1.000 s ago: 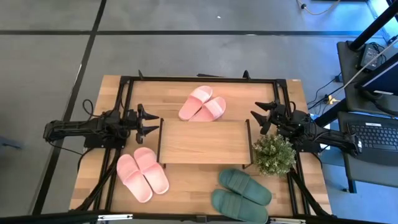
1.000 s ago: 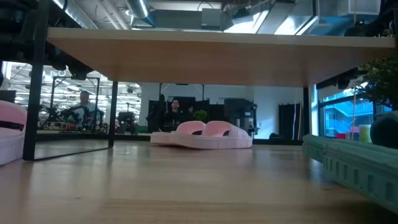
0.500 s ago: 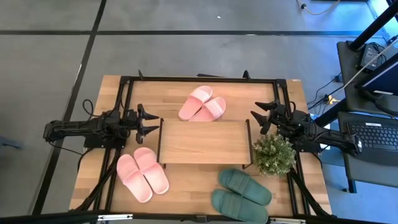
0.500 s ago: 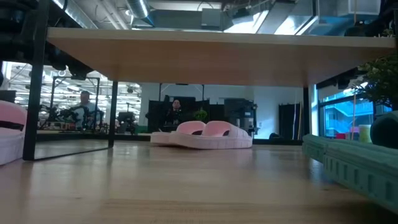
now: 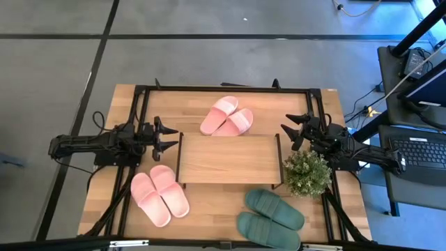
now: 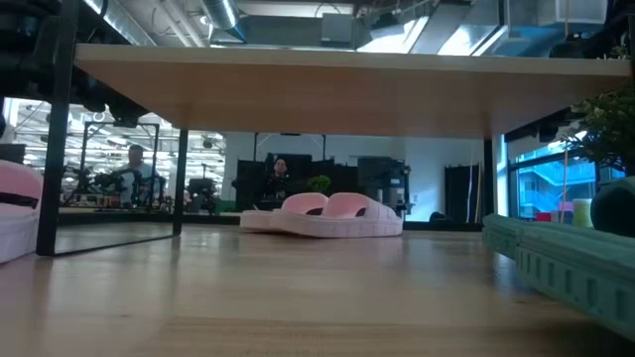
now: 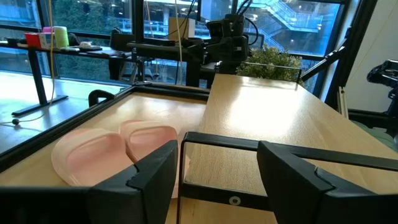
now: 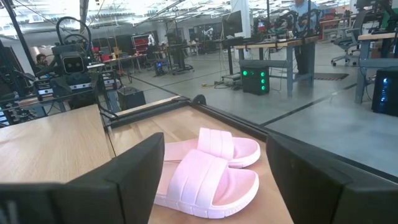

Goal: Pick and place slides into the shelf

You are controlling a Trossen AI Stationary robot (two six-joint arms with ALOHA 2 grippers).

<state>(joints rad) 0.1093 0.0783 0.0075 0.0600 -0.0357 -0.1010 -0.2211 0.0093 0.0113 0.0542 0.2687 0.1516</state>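
Dark and empty, my left jaws (image 5: 169, 137) hang half open just off the left end of the shelf (image 5: 228, 159), and my right jaws (image 5: 291, 132) stand wider and just as empty off its right end, near the far corner. Neither touches anything. From my left wrist I look past my own fingers (image 7: 144, 176) along the pale wooden top board, with the far pink pair (image 7: 115, 149) lying low beside the rack's black wire frame; from my right wrist I see the far pink pair (image 8: 214, 165) resting on the surface beyond the shelf. Seen from above, nothing has gone in yet: the shelf's top board is bare, and the level view under it (image 6: 298, 84) shows only open wood there, with the far pink pair (image 6: 322, 214) lying past it. All three pairs lie outside the rack: one pink pair (image 5: 227, 116) behind it, the other pink pair (image 5: 160, 194) in front and to the left, and the dark green pair (image 5: 270, 217) in front and to the right, one shoe partly over the other. A small potted plant (image 5: 307, 172) sits just beside the shelf's right end, close under my right arm. By my reckoning the job has not started; all three pairs are left to lift and place.
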